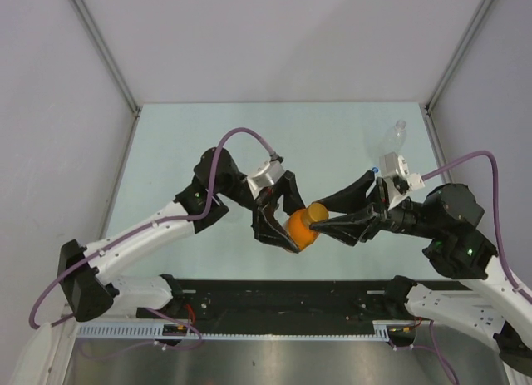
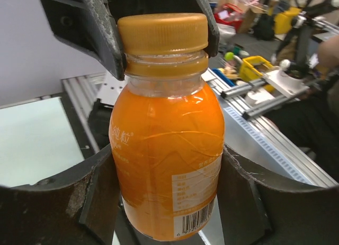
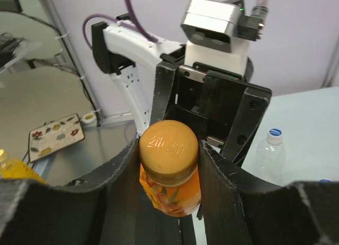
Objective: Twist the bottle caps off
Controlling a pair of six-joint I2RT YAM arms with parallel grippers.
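The orange bottle hangs above the table's near middle, held between both arms. My left gripper is shut on the bottle's body, one dark finger pressed to each side. My right gripper is shut on the orange cap, its fingers flanking the cap in the left wrist view too. The cap sits on the neck. A clear bottle stands at the far right of the table.
The pale green tabletop is boxed in by grey walls on the left, back and right. A metal rail runs along the near edge between the arm bases.
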